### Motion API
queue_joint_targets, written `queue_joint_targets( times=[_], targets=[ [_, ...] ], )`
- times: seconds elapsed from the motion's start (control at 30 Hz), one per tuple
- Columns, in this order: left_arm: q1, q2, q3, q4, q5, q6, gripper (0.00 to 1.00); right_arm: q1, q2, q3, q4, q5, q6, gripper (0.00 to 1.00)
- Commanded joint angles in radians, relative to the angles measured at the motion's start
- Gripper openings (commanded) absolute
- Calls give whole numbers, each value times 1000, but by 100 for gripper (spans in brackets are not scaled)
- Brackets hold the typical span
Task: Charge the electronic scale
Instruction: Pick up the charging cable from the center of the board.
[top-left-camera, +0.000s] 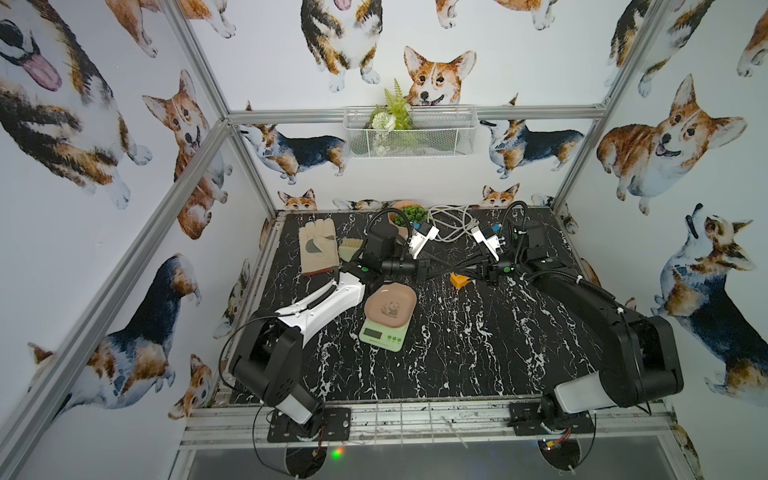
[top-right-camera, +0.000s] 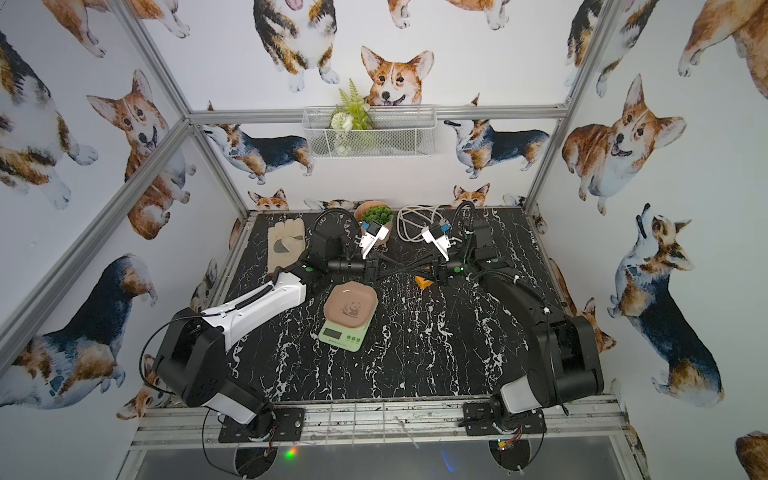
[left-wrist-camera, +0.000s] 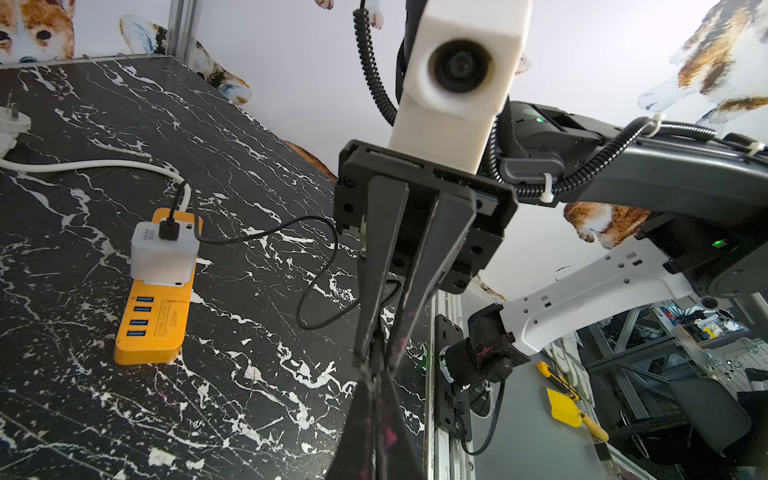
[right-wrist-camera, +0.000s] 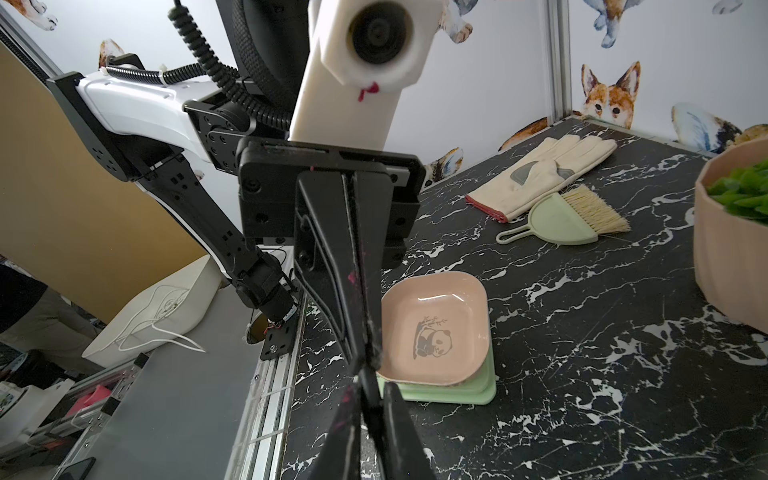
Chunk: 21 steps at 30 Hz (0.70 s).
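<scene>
One electronic scale (top-left-camera: 382, 334) sits nearest, toward the front middle of the black marbled table (top-left-camera: 457, 365). Its single pinkish tray (top-left-camera: 390, 307) lies on top, panda print showing. Two arms reach over the table, and their two grippers meet tip to tip just behind the scale.

The left gripper (right-wrist-camera: 366, 358) has its jaws pressed together; whether anything is caught in them I cannot tell. The right gripper (left-wrist-camera: 376, 351) has its fingers nearly together, pinching the one black cable (left-wrist-camera: 316, 286), which runs down between them to the tips. That cable comes from one white charger block (left-wrist-camera: 162, 253), plugged into one orange power strip (left-wrist-camera: 151, 328) with four blue USB ports.

Farther back lie one glove (top-left-camera: 318, 245), one brush (right-wrist-camera: 582, 212), one pink pot (right-wrist-camera: 731, 249) holding a green succulent, and one coiled white cord (top-left-camera: 451, 222). On the back wall, one wire basket (top-left-camera: 440, 139) holds a fern (top-left-camera: 392, 108).
</scene>
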Motion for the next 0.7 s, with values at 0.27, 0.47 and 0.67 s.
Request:
queue_joint_targets(
  times=[0.27, 0.47, 0.67],
  targets=[
    [2, 11, 8, 24, 22, 0, 6, 4, -12, 9, -2, -6, -26, 0],
    [20, -24, -21, 18, -28, 4, 49, 2, -33, -5, -2, 34, -6, 0],
    [107, -109, -108, -64, -198, 8, 58, 3, -49, -59, 57, 158, 154, 0]
  ],
)
